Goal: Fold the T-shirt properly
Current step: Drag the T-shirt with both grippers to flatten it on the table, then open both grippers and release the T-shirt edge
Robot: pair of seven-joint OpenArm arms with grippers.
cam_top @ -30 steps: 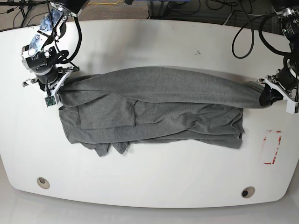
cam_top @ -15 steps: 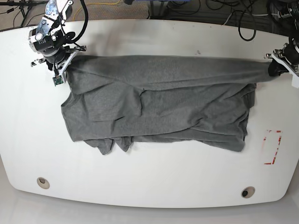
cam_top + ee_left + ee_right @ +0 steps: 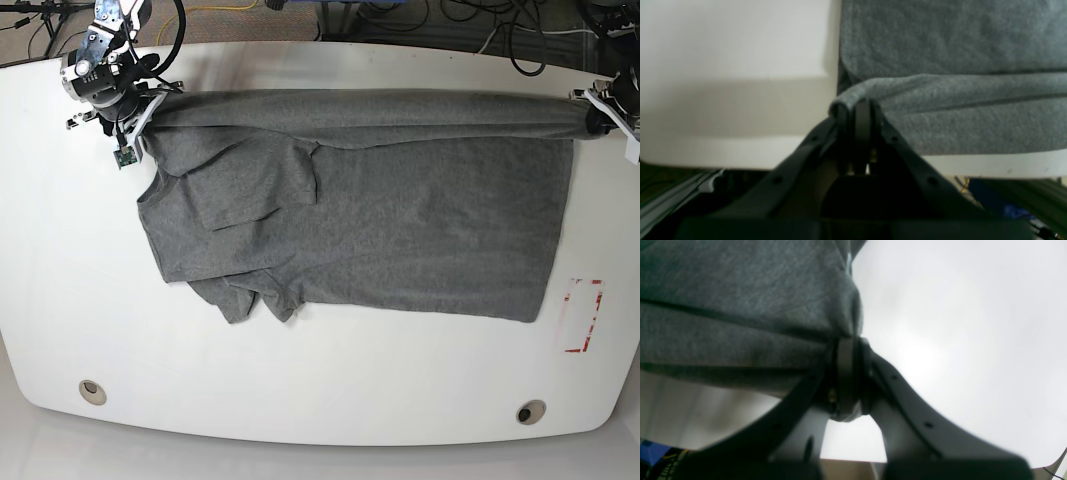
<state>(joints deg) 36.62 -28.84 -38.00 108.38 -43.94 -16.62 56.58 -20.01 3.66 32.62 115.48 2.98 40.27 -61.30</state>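
T-shirt (image 3: 400, 230) — stretched between grippers

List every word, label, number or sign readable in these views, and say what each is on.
None can be read.
Plain heather-grey T-shirt: no print.
Red rectangular marking on the white table: an outline only, no letters.
Small green tag under the right hand: too small to read.

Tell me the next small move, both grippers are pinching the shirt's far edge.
Probably lower both ends onto the table and release. The left gripper and right gripper hold the T-shirt taut along the far side, and most of it lies spread flat.
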